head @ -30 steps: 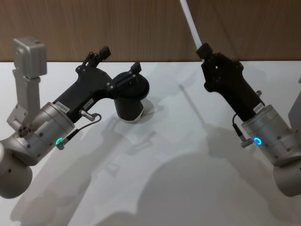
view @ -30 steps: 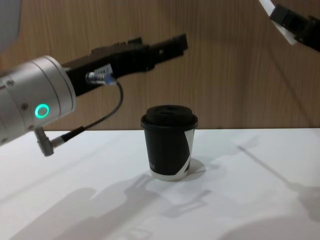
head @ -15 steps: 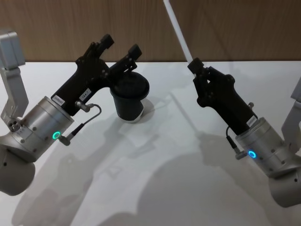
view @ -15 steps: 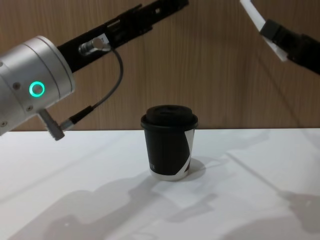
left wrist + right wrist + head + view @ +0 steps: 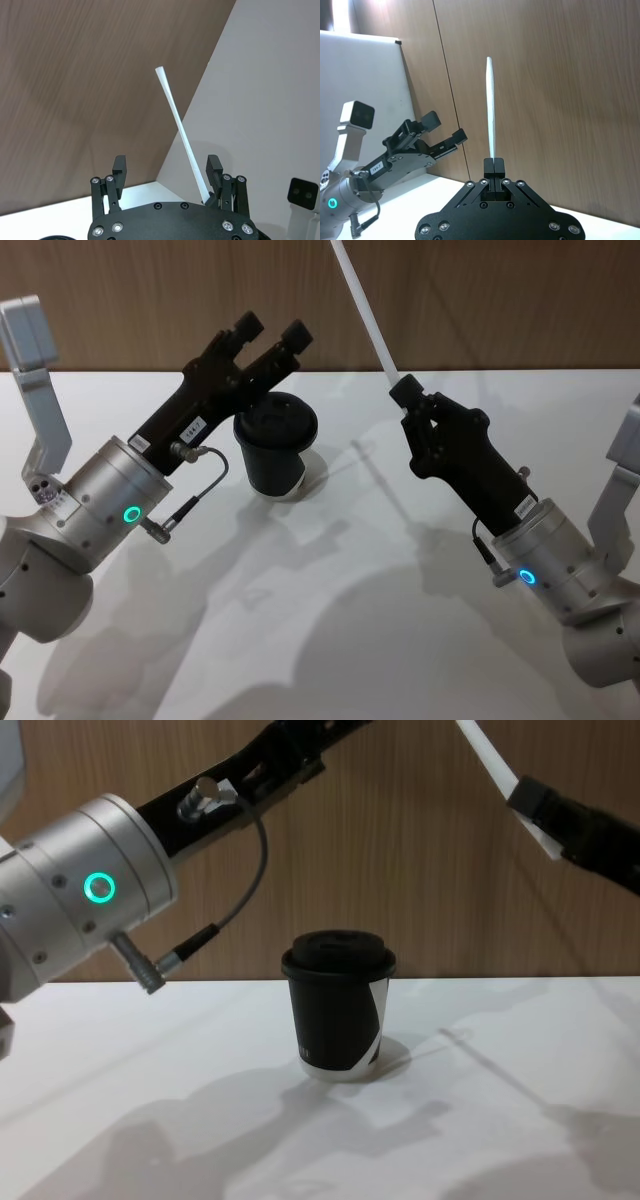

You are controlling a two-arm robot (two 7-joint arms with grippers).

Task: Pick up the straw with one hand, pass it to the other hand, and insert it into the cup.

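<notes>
The white straw [image 5: 365, 305] sticks up and to the left out of my right gripper [image 5: 401, 391], which is shut on its lower end above the table, right of the cup. The right wrist view has the straw [image 5: 491, 110] standing straight up from the closed fingers [image 5: 492, 161]. My left gripper [image 5: 272, 332] is open, raised above and behind the black lidded cup [image 5: 276, 445], its tips pointing toward the straw with a gap left. In the left wrist view the straw [image 5: 180, 127] lies beyond the spread fingers [image 5: 119, 167]. The cup [image 5: 338, 1005] stands upright.
The white table [image 5: 330, 640] is bounded at the back by a wood-panel wall [image 5: 500, 300]. A grey cable [image 5: 235, 890] loops under my left wrist. Both arms cast shadows on the table in front of the cup.
My left gripper has risen from beside the cup and swung toward the straw. My right gripper has carried the straw leftward and nearer to it. The cup has not moved.
</notes>
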